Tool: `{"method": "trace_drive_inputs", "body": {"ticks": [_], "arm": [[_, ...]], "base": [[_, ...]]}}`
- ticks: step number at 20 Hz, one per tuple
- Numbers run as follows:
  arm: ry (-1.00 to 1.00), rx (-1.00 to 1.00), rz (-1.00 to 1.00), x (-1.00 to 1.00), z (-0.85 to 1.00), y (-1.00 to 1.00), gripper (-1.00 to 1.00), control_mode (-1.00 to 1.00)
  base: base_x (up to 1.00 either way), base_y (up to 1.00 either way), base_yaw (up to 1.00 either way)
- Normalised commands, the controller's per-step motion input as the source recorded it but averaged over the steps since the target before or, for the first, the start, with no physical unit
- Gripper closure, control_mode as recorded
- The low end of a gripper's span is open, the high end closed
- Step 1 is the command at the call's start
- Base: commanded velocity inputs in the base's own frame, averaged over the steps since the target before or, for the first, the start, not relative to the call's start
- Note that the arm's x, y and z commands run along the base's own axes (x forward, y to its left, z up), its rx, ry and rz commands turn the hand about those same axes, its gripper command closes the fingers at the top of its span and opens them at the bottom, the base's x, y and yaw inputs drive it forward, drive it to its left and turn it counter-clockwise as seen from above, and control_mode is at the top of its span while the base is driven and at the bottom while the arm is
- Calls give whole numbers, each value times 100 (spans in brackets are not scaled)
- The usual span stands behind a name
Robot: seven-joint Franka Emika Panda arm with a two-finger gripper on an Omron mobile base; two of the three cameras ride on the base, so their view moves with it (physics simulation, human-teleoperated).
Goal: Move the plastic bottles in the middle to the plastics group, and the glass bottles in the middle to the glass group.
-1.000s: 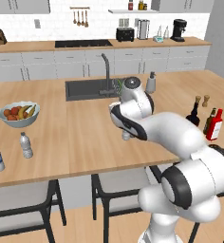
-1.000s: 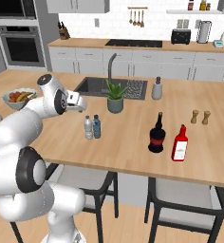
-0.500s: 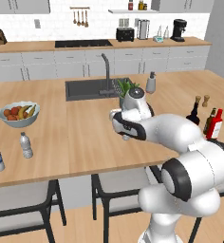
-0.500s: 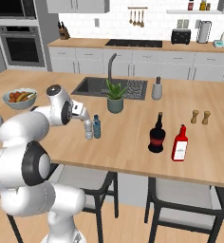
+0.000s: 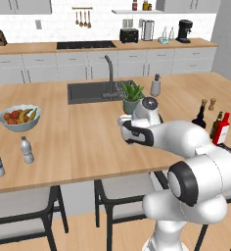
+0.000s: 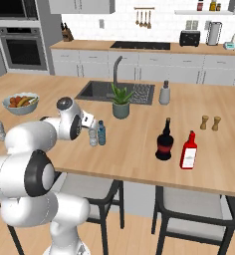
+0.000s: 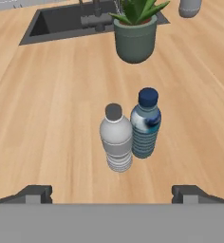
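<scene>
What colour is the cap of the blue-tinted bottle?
Dark blue; the blue-tinted bottle shows best in the hand view.

So from the right side of the base, the arm reaches across the wooden island counter (image 6: 139, 144) and its gripper (image 6: 91, 121) sits just left of two little water bottles: the clear bottle (image 6: 93, 137) is right next to the blue-tinted bottle (image 6: 101, 133), both upright. A potted plant (image 6: 121, 102) stands behind them, by the sink (image 6: 114, 91). Further right are the black bottle (image 6: 164, 141) with its red label and the red bottle (image 6: 188, 150) beside it, with two wooden shakers (image 6: 210, 122) behind. A fruit bowl (image 6: 21, 102) sits far left.
</scene>
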Motion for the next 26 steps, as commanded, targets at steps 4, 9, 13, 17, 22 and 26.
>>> {"method": "trace_drive_inputs", "body": {"ticks": [4, 9, 13, 17, 22, 26], "arm": [[0, 0, 0, 2, 0, -13, -100, -100], [0, 0, 0, 17, -6, 0, -100, -100], [0, 0, 0, 20, -26, 0, -100, -100], [0, 0, 0, 9, -20, 0, -100, -100], [0, 0, 0, 7, -8, 0, -100, -100], [0, 0, 0, 10, -1, 0, -100, -100]], "base": [[0, 0, 0], [0, 0, 0], [0, 0, 0], [0, 0, 0], [0, 0, 0], [0, 0, 0]]}}
